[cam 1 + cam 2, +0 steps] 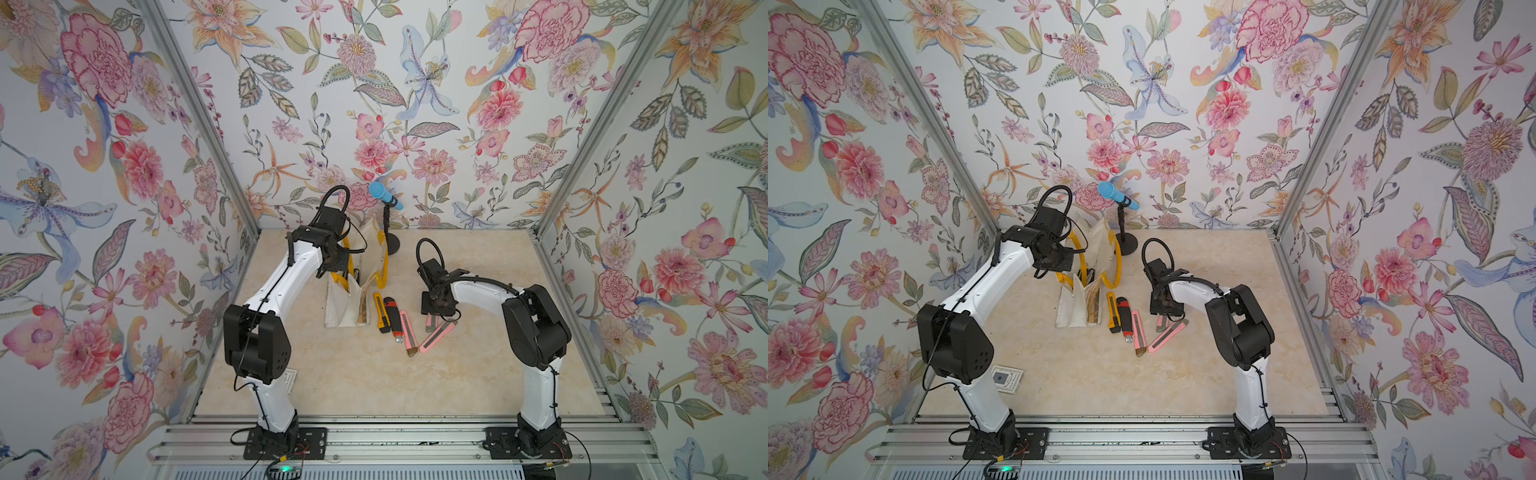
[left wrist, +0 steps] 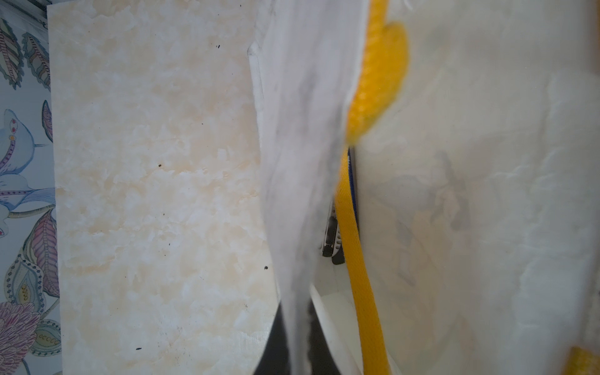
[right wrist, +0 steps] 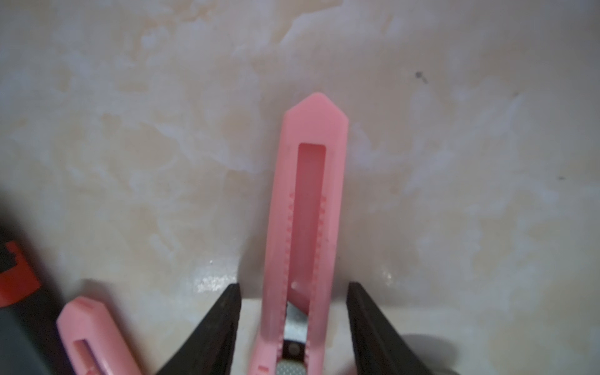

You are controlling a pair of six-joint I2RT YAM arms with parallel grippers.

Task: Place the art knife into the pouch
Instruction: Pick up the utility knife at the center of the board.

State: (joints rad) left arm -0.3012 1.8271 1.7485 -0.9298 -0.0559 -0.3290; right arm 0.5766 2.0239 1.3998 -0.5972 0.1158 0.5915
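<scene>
The left gripper (image 1: 332,266) is clamped tight on a fold of the pouch (image 1: 344,305). Its dark fingers (image 2: 272,350) pinch the off-white canvas so that the mouth stands raised, with the yellow handles (image 1: 386,262) looping out. In both top views the pouch sits toward 11 o'clock of the centre of the table (image 1: 374,374). At its 3 o'clock lies a row of knives: a yellow knife (image 1: 381,313), a red-and-black knife (image 1: 392,318) and a pink knife (image 1: 409,332). Further toward 3 o'clock the right gripper (image 1: 439,318) hangs low over the pink art knife (image 3: 308,211), which lies flat on the table, outside the pouch. In the right wrist view the jaws are parted, one on each side of the knife's body with a gap on both sides, so this gripper has hold of nothing
</scene>
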